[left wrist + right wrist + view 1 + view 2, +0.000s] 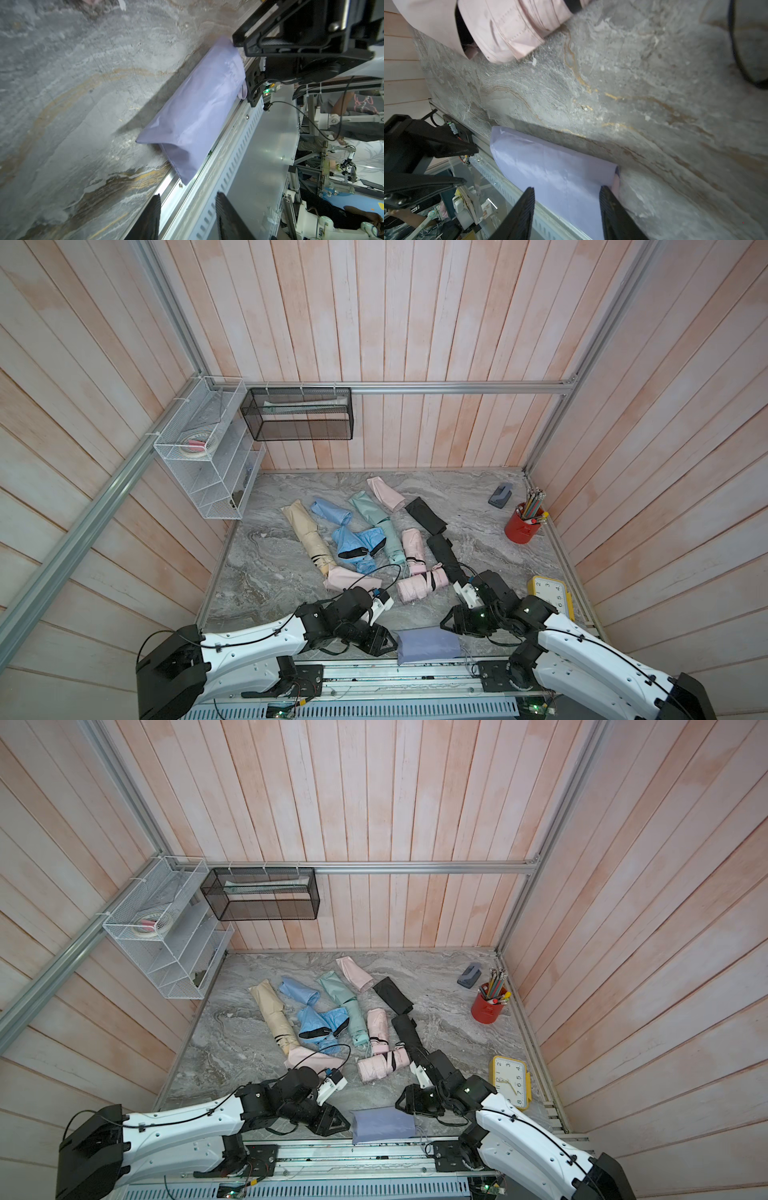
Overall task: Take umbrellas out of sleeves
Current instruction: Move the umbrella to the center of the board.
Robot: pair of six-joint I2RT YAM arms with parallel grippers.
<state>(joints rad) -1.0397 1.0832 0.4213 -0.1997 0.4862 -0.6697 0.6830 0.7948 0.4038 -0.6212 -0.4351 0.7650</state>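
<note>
Lavender sleeve (193, 116) just beyond left pincer (188, 196)

7 sleeves (428, 645), 6 umbrellas (419, 587), 1 clock (548, 593), 1 cup (521, 529).

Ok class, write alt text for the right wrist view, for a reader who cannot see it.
A lavender sleeve lies at the edge of the marble table, just ahead of the open right tool; a pink umbrella lies beyond.

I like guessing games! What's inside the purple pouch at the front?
The purple pouch looks puffy, and a pale loop pokes out of one end. The cloth covers whatever fills it, so that cannot be seen.
</note>
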